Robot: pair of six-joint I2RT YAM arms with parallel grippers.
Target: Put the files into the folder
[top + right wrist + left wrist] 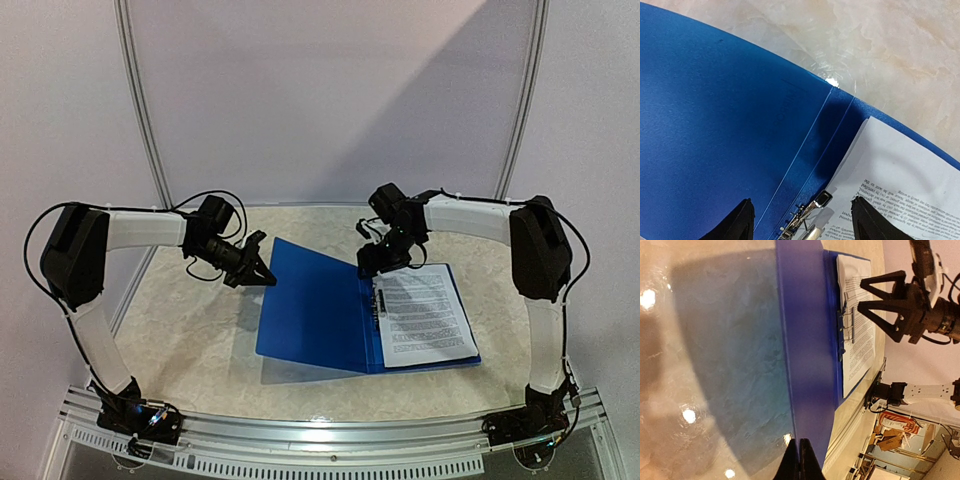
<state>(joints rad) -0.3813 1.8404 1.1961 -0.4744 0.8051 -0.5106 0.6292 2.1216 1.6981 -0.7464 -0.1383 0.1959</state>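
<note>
The blue folder [310, 310] lies open on the table. Its left cover [805, 340] is raised off the surface, and my left gripper [800, 460] is shut on that cover's outer edge [262, 275]. The files [425, 312] show as white printed sheets on the folder's right half, tucked against the metal spine clip [807, 220]. My right gripper [802, 220] hovers open just above the clip, one finger over the blue cover [715, 125] and the other over the files [905, 190]; it holds nothing. From the left wrist view, the right gripper [862, 295] stands spread over the files [860, 325].
The table top [190, 330] is pale marbled. A metal rail [330, 440] runs along its near edge between the arm bases. Straight grey metal posts [140, 110] and a backdrop close off the far side.
</note>
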